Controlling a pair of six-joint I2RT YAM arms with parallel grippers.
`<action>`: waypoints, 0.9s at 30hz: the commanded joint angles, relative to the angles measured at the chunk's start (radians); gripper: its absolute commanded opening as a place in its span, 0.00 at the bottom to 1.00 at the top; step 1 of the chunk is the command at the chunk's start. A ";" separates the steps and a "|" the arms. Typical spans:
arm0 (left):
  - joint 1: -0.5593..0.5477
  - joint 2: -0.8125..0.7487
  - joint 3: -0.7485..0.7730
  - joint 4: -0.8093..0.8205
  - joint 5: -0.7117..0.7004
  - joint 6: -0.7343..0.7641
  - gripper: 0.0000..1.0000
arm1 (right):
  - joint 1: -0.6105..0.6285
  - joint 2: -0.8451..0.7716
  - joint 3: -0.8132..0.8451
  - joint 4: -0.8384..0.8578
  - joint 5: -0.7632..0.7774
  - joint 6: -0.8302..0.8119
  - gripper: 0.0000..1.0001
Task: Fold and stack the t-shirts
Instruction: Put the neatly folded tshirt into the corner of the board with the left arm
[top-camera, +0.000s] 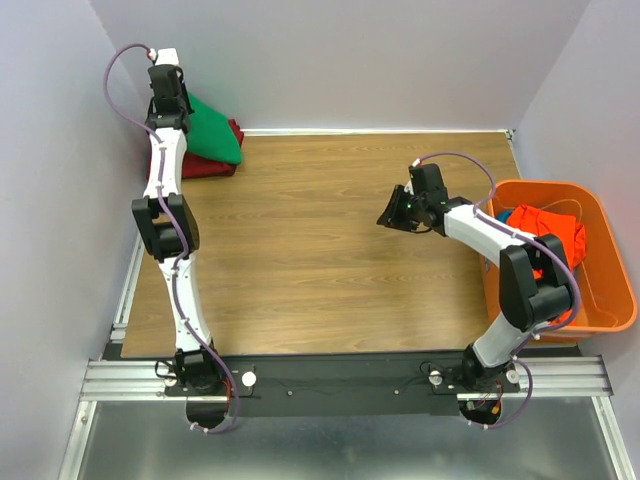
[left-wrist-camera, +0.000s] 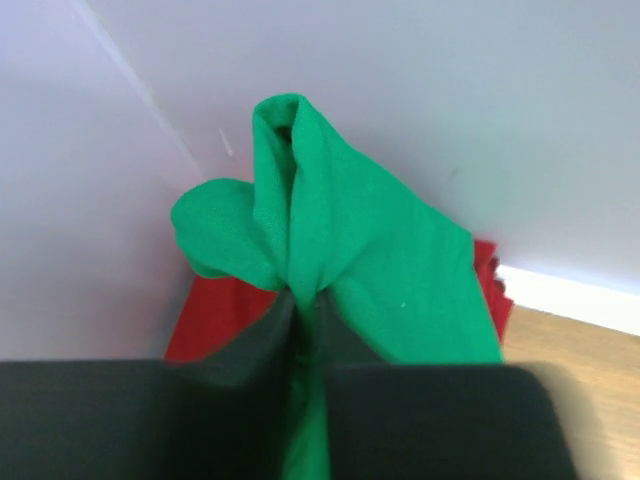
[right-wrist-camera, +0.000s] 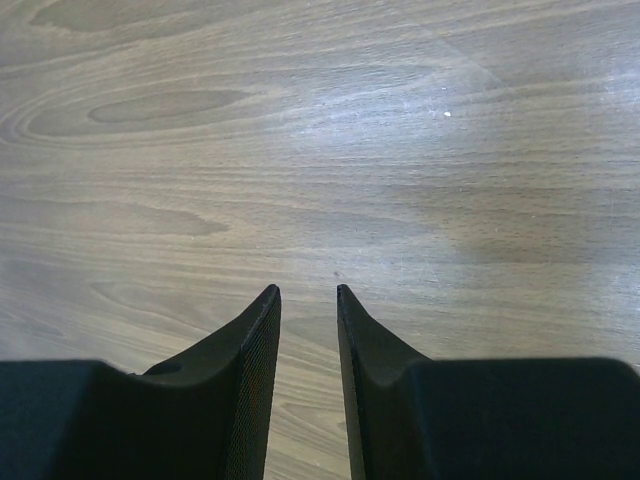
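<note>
Left gripper (left-wrist-camera: 300, 305) is clamped on the green t-shirt (left-wrist-camera: 360, 250), bunched at upper left above the dark red shirt (top-camera: 205, 167). Orange-red shirt (top-camera: 555, 232) lies in the basket (top-camera: 610, 300) at right. Right gripper (right-wrist-camera: 308, 292), fingers narrowly apart, hovers over the table (top-camera: 320, 260).

The table (top-camera: 320, 280) is open at centre; the basket (top-camera: 612, 318) (right edge) and t-shirts (top-camera: 215, 135) (far-left corner) block its sides.
</note>
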 joint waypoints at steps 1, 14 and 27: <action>0.038 0.033 0.024 0.053 0.029 -0.042 0.36 | 0.007 0.021 0.025 -0.017 0.018 -0.015 0.36; 0.062 -0.191 -0.176 0.113 0.093 -0.224 0.74 | 0.006 -0.042 0.014 -0.025 0.034 -0.022 0.38; -0.144 -0.542 -0.621 0.151 0.084 -0.329 0.74 | 0.006 -0.147 -0.007 -0.025 0.062 -0.025 0.38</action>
